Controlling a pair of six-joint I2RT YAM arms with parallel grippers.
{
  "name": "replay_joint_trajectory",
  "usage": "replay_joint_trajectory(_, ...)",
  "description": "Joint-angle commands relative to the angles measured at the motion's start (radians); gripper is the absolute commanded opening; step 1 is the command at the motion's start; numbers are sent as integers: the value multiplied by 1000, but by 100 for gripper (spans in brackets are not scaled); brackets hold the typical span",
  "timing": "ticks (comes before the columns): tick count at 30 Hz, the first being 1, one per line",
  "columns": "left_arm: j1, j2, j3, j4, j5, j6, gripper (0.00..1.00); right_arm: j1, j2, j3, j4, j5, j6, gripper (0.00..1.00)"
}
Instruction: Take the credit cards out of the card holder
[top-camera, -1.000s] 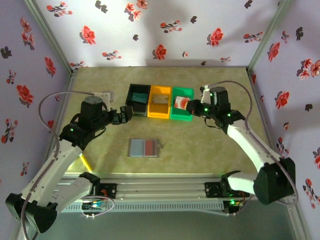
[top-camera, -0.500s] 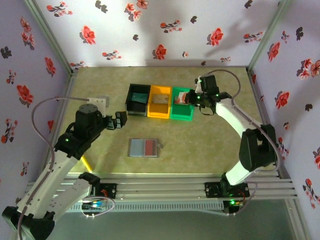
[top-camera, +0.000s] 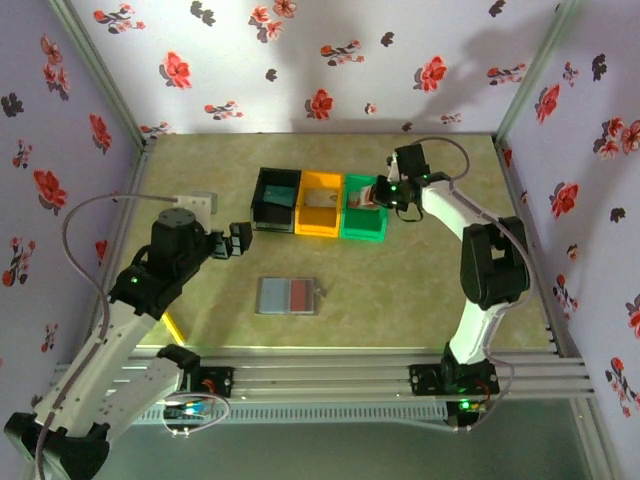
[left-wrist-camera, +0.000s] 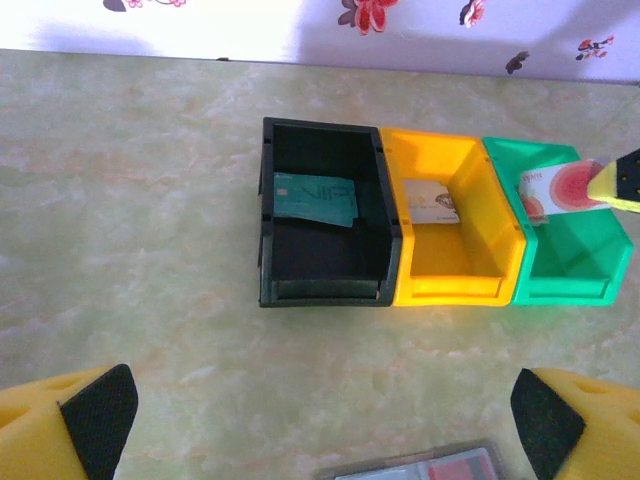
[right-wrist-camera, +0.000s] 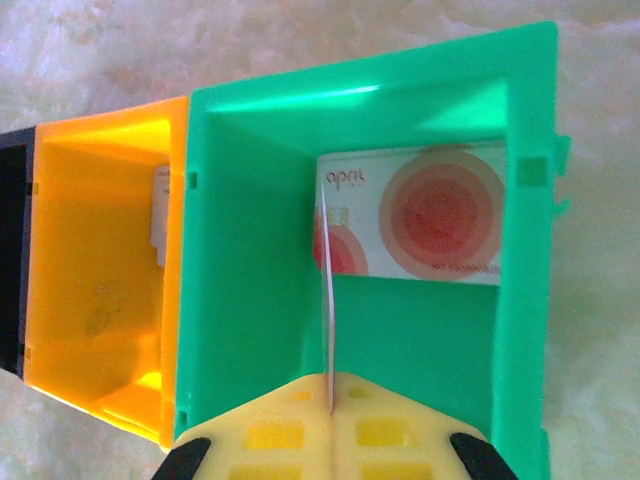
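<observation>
Progress looks past halfway: cards (left-wrist-camera: 315, 200) lie in the black bin (left-wrist-camera: 265, 220) and orange bin (left-wrist-camera: 455, 290), your right gripper (right-wrist-camera: 330, 400) is pinched shut on a pale card (right-wrist-camera: 326, 300) inside the green bin (right-wrist-camera: 250, 300), your left gripper (left-wrist-camera: 320, 415) hangs wide apart, and the card holder (top-camera: 288, 295) mid-tabletop (top-camera: 400, 290) shows red and blue-grey ones left

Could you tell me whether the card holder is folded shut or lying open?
Open: the card holder lies spread flat on the table, its two panels side by side, one blue-grey, one red.
</observation>
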Motion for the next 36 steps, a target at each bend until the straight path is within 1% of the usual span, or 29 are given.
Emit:
replay_joint_trajectory(1,7,6,-15,19,-26,29,100,-7,44,53,18,-49,-22,0)
replay_joint_trajectory(14,7,14,-17,21,-31,32,100,-20,123,94,49,-86,-14,0)
replay_joint_trajectory(22,7,23,-17,19,-32,33,100,-28,149,104,80,-131,-11,0)
replay_joint_trajectory(36,6,29,-17,18,-32,35,100,-40,205,149,26,-117,-17,0)
